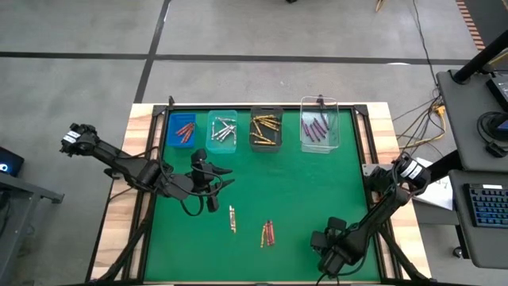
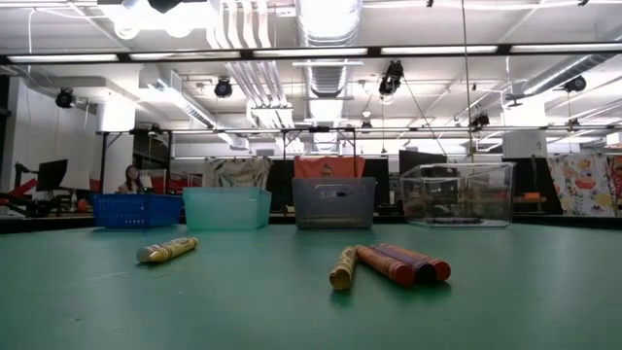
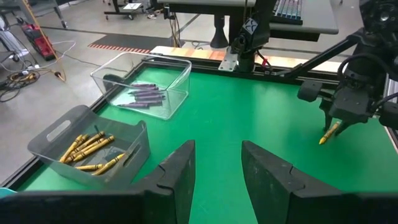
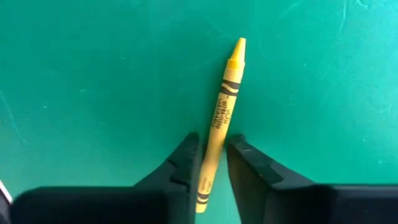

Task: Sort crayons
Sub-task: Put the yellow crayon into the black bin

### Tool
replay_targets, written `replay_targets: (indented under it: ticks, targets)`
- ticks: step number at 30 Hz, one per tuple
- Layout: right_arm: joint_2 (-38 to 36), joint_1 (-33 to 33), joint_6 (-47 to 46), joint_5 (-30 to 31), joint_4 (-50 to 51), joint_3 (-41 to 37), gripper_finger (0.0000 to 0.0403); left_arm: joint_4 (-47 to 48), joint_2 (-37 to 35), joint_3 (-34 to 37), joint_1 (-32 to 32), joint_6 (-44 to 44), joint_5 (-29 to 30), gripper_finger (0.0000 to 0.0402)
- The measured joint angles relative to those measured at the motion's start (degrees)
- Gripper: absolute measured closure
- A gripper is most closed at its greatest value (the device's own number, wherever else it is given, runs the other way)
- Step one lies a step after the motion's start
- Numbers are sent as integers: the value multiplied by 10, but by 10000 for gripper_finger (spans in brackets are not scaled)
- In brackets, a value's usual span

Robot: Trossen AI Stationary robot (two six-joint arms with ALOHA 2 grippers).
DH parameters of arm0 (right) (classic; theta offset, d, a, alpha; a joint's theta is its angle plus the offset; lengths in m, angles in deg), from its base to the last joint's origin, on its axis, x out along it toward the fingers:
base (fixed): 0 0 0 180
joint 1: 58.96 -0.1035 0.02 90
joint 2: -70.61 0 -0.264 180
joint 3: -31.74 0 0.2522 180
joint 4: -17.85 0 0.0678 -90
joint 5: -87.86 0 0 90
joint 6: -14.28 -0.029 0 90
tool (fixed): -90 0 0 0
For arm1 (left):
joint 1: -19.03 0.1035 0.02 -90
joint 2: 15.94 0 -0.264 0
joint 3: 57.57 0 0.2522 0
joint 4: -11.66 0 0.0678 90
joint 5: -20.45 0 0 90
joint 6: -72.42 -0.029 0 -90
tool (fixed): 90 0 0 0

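Right gripper (image 4: 213, 163): fingers (image 4: 186, 158) closed against the sides of a gold crayon (image 4: 221, 118), which runs lengthwise between them, pointed tip out past the fingertips. From the left wrist view the same crayon (image 3: 328, 133) hangs tilted from the right gripper (image 3: 339, 124), tip down at the green mat (image 3: 249, 106); whether it touches the mat I cannot tell. In the high view this gripper (image 1: 329, 253) sits near the near-right corner of the tabletop (image 1: 294, 183), its crayon hidden under the arm.

Left gripper (image 3: 216, 163): jaws apart, nothing between them, only green mat showing in the gap. High view puts it (image 1: 213, 181) left of centre, in from the left edge, below the teal bin.

Loose crayons on the mat: a silver-grey and a gold crayon (image 1: 232, 218) side by side, just below the left gripper; a small cluster (image 1: 268, 233) of gold, red and purple lying side by side toward the near edge, near the middle. Low view shows the pair apart from the cluster (image 2: 391, 263).

Along the far edge, four bins in a row. Blue bin (image 1: 169, 132) holds red crayons (image 1: 186, 129). Teal bin (image 1: 211, 143) holds silver-grey crayons (image 1: 224, 131). Dark grey bin (image 1: 266, 111) holds gold crayons (image 1: 266, 129). Clear bin (image 1: 319, 103), nearest the far-right corner, holds purple crayons (image 1: 315, 127).

A person (image 2: 130, 180) shows in the room beyond the table.
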Motion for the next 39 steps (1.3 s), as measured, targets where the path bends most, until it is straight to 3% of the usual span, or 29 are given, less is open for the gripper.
replay_targets:
  ticks: [6, 12, 24, 30, 35, 39]
  targets:
    - [-1, 0, 12, -1, 2, 1, 386, -5, 0, 0, 0, 0, 0, 288]
    - [-16, 0, 42, 4, 13, 14, 390, -31, 0, 0, 0, -2, 0, 288]
    - [-82, 1, 178, 271, -18, -28, 391, -148, 36, 0, 0, -15, 0, 288]
    - [-115, 21, 263, 383, -89, -81, 391, -215, 55, -1, 3, -41, 18, 288]
    - [-171, 56, 371, 394, -186, -144, 391, -225, 57, -1, 12, -70, 48, 288]
    - [-237, 101, 499, 387, -341, -207, 391, -222, 56, -1, 22, -78, 55, 288]
